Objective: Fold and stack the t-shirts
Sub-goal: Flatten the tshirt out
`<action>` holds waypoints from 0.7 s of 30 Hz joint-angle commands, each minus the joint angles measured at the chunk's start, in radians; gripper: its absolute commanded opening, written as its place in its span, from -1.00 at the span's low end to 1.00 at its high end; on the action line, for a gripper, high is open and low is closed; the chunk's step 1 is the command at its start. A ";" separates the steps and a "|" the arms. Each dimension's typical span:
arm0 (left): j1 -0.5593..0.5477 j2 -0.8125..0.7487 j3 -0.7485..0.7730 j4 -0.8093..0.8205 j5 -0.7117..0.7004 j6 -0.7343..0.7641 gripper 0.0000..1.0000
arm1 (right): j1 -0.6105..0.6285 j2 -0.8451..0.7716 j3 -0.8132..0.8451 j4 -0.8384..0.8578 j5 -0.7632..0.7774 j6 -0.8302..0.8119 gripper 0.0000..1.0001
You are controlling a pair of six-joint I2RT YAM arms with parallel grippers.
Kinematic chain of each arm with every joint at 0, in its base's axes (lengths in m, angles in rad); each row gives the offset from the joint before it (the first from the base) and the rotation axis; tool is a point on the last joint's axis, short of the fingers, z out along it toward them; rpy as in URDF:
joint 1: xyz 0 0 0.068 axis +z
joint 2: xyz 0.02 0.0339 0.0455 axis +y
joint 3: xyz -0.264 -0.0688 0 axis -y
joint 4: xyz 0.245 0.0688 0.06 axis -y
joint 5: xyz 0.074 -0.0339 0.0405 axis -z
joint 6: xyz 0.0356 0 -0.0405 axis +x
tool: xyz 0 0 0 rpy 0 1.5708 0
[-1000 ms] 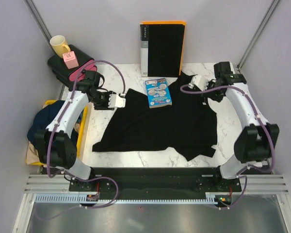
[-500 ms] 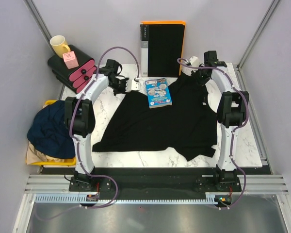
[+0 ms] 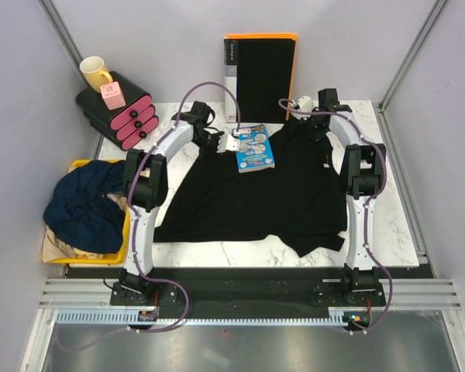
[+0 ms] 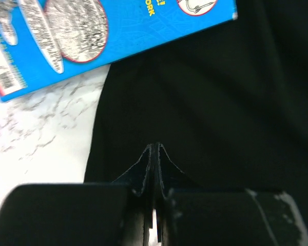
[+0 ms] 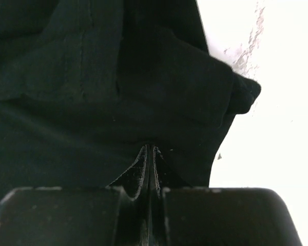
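We see the black t-shirt (image 3: 256, 194) lying soft and rumpled across the white marbled worktop (image 3: 387, 209). The left gripper (image 4: 154, 148) has its jaws closed, empty above the black cloth near a glossy blue booklet (image 3: 254, 149). The right gripper (image 5: 150, 148) is closed and empty just over the cloth by the sleeve likewise. In the yellow bin (image 3: 126, 225), a navy t-shirt (image 3: 85, 205) is heaped over a tan t-shirt (image 3: 62, 246).

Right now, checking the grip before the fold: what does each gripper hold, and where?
Neither holds anything yet; both are closed over the black t-shirt near its far edge: the left gripper beside the blue booklet, the right gripper at the far right corner.
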 commanded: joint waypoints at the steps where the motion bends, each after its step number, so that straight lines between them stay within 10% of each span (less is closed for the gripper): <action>1: -0.007 0.088 0.109 0.000 -0.102 -0.025 -0.97 | 0.008 0.009 0.046 0.065 0.006 0.021 -1.00; 21: -0.013 0.234 0.040 0.274 -0.667 -0.085 -0.96 | -0.039 -0.034 -0.081 0.076 0.211 -0.024 -1.00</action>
